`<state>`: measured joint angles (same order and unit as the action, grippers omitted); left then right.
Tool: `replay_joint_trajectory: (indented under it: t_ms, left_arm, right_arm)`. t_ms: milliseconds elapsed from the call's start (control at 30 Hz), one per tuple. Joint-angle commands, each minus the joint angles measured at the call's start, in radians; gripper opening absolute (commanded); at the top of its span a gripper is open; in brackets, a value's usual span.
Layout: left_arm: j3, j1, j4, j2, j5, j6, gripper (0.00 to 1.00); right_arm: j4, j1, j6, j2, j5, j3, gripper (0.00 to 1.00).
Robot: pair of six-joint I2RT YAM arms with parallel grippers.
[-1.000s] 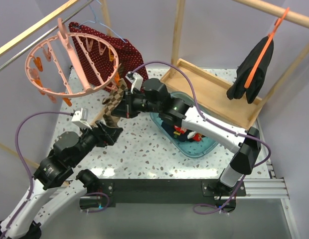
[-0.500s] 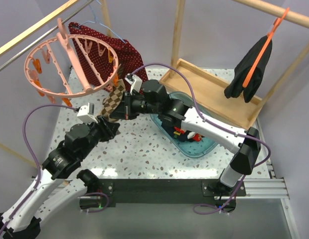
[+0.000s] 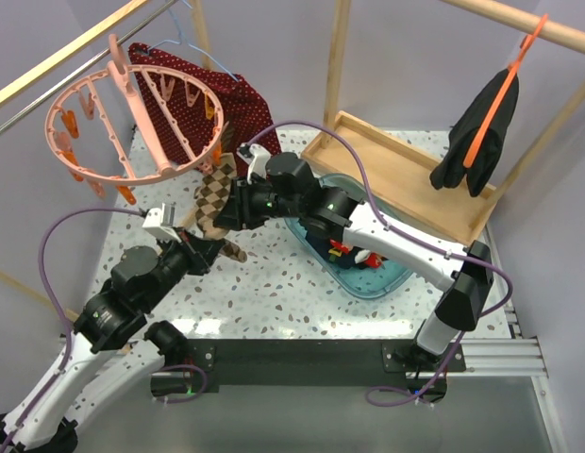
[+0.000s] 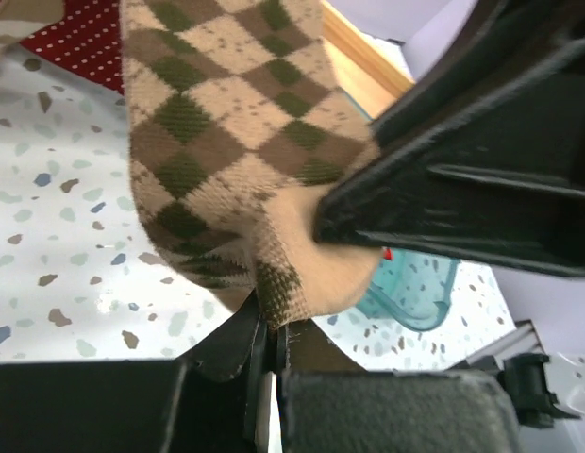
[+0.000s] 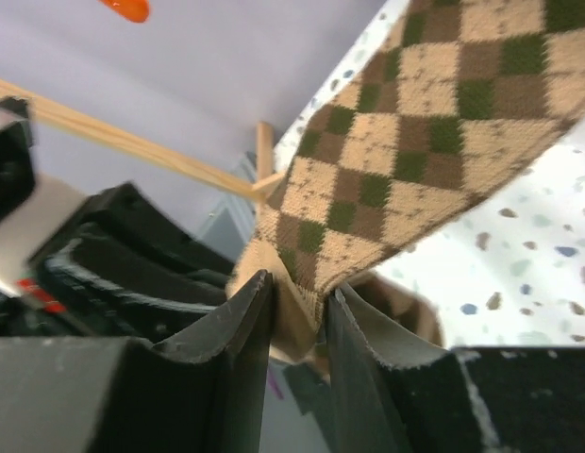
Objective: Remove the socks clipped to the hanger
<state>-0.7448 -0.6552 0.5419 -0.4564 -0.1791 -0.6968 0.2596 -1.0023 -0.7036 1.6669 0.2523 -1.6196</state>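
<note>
Handover under way! Nearest us, the left fingers (image 4: pixel 231 344) have just snapped together from wide open and are clamped on the lower end of the argyle sock (image 4: pixel 226 123), well above the counter (image 3: pixel 274 283). Just beyond, the right fingers (image 5: pixel 226 359), tight a moment ago, are starting to part. A fold of sock sits in the narrow gap between them, and I can't tell whether they still pinch it. From there the sock runs up to just under the hanger (image 3: pixel 156 174) at the back; whether a clip still holds it is hidden. My read: the left is taking over the pull, so this sock looks close to coming off.
</note>
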Motion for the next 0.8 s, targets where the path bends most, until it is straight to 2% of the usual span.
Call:
replay_joint_trajectory:
  t_ms: [0, 67, 133, 167, 300, 467, 767]
  left_arm:
    - [-0.005, 0.000, -0.022, 0.059, 0.066, -0.023, 0.00]
    - [-0.011, 0.000, -0.017, 0.071, 0.084, -0.026, 0.00]
    - [-0.021, 0.000, -0.017, 0.073, 0.110, -0.026, 0.00]
    - [-0.022, 0.000, -0.019, 0.071, 0.118, -0.026, 0.00]
    - [-0.027, 0.000, -0.022, 0.064, 0.147, -0.017, 0.00]
    - [-0.028, 0.000, -0.046, 0.045, 0.213, -0.012, 0.00]
    - [-0.027, 0.000, -0.079, 0.035, 0.243, -0.018, 0.00]
  right_arm:
    - [0.081, 0.008, 0.118, 0.008, -0.074, -0.085, 0.33]
    - [0.092, 0.017, 0.154, 0.017, -0.079, -0.112, 0.36]
    - [0.124, 0.034, 0.203, 0.024, -0.126, -0.152, 0.43]
    - [0.131, 0.043, 0.216, 0.028, -0.134, -0.163, 0.50]
    - [0.100, 0.131, 0.248, 0.040, -0.090, -0.197, 0.61]
    - [-0.060, 0.189, 0.332, 0.074, 0.037, -0.197, 0.66]
    - [-0.199, 0.202, 0.363, 0.192, 0.153, -0.304, 0.64]
